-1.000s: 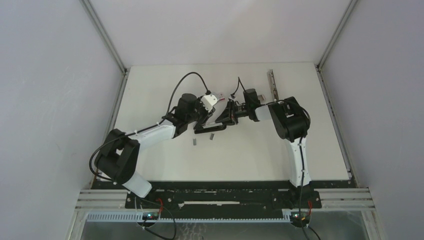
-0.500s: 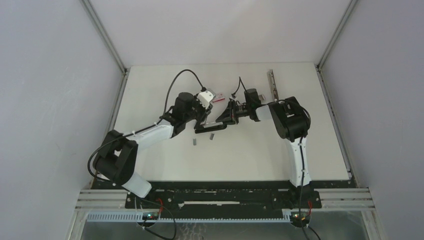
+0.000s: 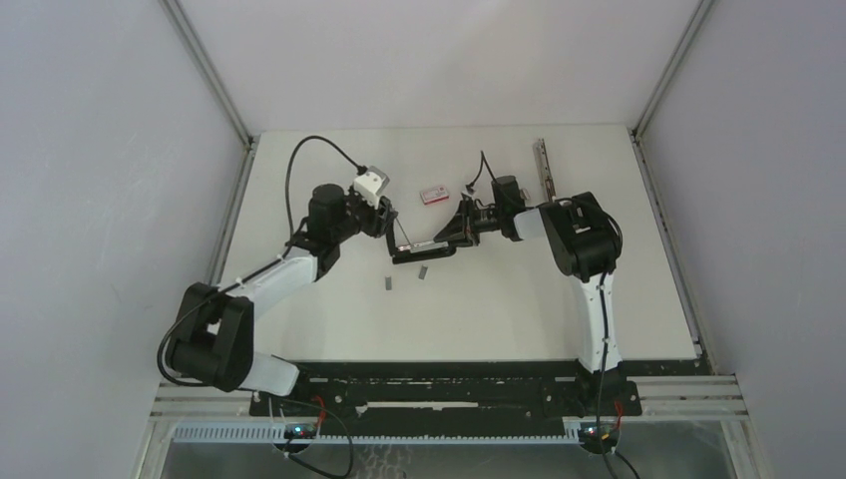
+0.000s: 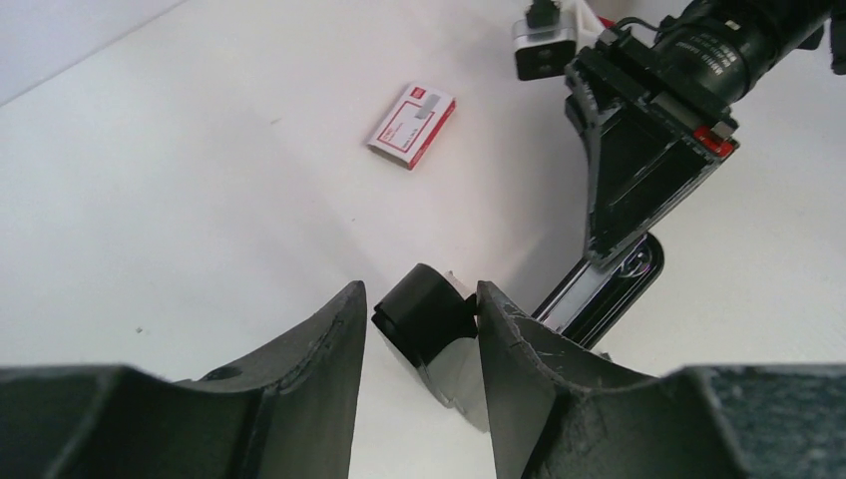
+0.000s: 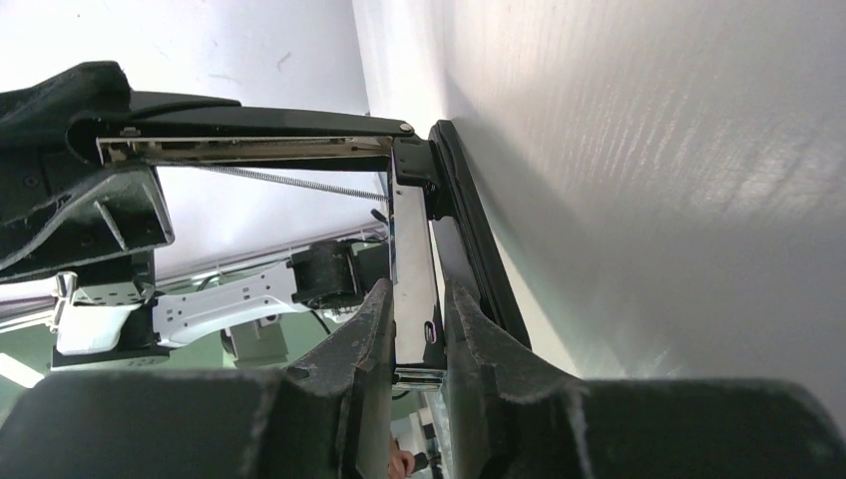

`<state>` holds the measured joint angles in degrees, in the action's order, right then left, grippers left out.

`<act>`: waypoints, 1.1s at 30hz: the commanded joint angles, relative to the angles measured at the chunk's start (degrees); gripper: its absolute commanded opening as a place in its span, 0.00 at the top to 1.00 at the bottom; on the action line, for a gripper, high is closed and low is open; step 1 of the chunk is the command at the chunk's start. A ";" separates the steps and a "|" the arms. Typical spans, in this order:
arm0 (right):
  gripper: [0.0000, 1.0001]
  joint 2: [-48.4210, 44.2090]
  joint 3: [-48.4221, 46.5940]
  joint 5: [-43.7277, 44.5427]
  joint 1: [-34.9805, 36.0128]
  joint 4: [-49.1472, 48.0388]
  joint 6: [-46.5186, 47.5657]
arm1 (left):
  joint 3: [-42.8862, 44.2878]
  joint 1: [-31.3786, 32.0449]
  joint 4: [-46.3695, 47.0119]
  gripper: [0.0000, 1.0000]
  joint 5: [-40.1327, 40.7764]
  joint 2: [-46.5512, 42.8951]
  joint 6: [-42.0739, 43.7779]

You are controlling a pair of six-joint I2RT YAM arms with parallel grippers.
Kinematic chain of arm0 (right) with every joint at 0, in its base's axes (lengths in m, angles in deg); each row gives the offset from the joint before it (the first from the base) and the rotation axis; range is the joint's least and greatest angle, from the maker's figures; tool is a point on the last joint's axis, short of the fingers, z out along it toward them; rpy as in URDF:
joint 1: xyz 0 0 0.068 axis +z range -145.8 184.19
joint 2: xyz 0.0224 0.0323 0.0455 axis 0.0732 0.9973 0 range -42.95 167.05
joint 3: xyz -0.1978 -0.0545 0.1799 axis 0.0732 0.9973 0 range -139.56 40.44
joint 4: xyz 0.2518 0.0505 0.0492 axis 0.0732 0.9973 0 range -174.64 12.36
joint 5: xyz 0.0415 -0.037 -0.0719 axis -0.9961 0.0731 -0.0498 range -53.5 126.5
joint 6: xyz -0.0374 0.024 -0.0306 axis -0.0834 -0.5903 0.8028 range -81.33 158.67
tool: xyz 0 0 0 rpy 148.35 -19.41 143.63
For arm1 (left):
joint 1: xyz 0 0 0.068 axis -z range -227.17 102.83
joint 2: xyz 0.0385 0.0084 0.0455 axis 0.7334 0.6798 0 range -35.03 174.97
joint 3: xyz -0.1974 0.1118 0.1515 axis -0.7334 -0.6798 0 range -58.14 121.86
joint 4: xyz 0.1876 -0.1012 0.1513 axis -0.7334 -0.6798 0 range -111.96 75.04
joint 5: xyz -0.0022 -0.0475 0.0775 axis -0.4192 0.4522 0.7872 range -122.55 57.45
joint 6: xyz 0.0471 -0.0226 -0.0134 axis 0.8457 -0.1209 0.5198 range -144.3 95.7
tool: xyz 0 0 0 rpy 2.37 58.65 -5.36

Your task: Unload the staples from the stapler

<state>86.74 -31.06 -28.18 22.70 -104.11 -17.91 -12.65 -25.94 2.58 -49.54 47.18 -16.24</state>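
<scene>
Out in the middle of the white table (image 3: 499, 309), a little toward the far side, the black stapler (image 3: 419, 251) lies hinged open, its top arm swung up and away from the chrome magazine, with a thin spring stretched between them in the right wrist view. The right gripper (image 3: 457, 232) has it by the right end, fingers pinched tight on either side of the chrome channel (image 5: 414, 279). The left gripper (image 4: 421, 291) stands at the stapler's left end with its jaws parted; the stapler's black rounded tip shows between the two fingers, with a gap on one side, so nothing is clamped there. The staples (image 3: 423, 271) are short, dull grey bars, tiny beside the stapler: I count two, one lying just on the near side of the stapler and the second (image 3: 387, 283) a little further left and nearer, apart from each other and from both grippers. There is one small red-and-white box (image 3: 433, 195) flat on the table on the far side of the stapler, and one long metal strip (image 3: 544, 172) lying toward the far right corner. Grey walls close the table on the left, far and right sides. The broadest run of bare tabletop stretches from the staples to the near edge and off to the right.
</scene>
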 commanded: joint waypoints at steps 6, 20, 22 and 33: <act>0.91 -1.83 -0.20 1.58 -2.76 3.30 6.01 | -5.62 -3.25 1.56 0.49 4.36 -7.91 4.53; 0.89 -2.52 -1.78 1.75 -2.23 6.89 9.18 | -5.43 -7.77 -6.81 0.48 3.63 -11.94 9.28; 0.89 -2.77 -2.03 1.87 -1.93 7.69 9.99 | -3.21 -7.50 -9.44 0.46 -0.80 -11.72 12.22; 0.88 -3.04 -5.47 2.49 -0.49 15.38 16.51 | 16.00 0.47 -26.87 0.35 -17.47 1.68 31.00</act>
<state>86.43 -34.45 -28.73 21.39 -93.07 -6.32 -4.25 -28.60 -16.81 -59.64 44.63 5.94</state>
